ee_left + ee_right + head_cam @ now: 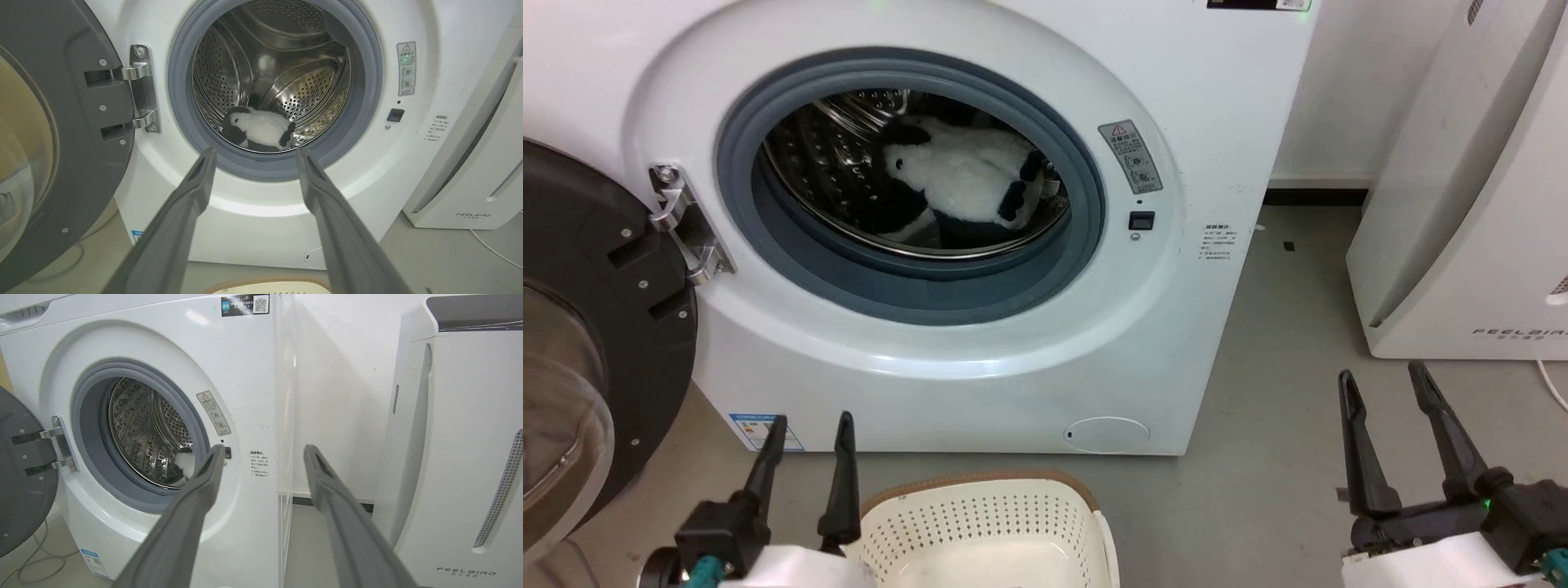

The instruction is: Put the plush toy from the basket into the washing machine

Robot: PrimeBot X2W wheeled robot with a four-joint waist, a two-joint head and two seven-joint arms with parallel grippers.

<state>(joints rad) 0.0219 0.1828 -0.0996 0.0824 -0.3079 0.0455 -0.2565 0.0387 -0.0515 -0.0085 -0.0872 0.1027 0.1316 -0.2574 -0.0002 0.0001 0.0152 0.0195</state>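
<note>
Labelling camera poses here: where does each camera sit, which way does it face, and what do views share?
Head view: on the head, looking forward and down at the washing machine and basket; left gripper and right gripper show, open.
Left wrist view: on the left arm, facing into the drum at the plush toy, between its own fingers.
Right wrist view: on the right arm, facing the machine's right edge and white appliance, between its own fingers.
Shared: all three see the plush toy in the drum.

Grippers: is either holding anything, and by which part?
Nothing is held: the left gripper and right gripper are open and empty; the plush toy lies inside the washing machine.
</note>
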